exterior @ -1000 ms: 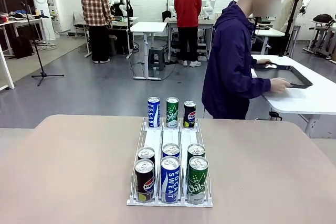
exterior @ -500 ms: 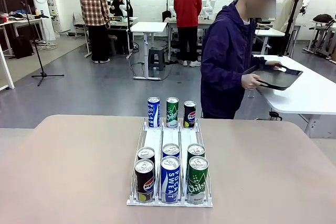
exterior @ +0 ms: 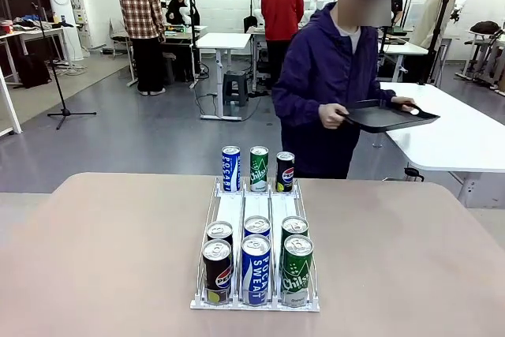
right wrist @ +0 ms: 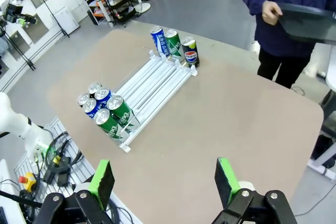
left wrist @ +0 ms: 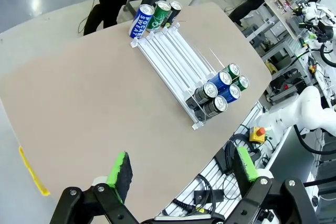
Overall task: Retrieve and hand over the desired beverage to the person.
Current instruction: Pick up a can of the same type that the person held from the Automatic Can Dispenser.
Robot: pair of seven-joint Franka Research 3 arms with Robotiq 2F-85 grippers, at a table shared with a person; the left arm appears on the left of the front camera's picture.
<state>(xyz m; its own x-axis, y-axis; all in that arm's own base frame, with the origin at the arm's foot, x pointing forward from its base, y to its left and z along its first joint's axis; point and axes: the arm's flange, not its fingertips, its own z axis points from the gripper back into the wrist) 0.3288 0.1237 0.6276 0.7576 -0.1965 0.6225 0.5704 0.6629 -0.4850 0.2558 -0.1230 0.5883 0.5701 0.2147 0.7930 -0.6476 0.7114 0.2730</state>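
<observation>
In the front view nothing is fetched yet, as I judge it: nine cans sit in the white rack at lower centre of the counter, and the person at upper right holds a black tray; the left wrist view shows my left tool spread wide and empty at the bottom edge, and the right wrist view shows my right tool the same, so picking and handover remain.

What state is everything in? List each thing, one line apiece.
Left gripper: open, empty.
Right gripper: open, empty.
Rack: flat on table.
Near cans: six, upright in rack.
Far cans: three, upright at rack's far end.
Tray: held by person.
</observation>
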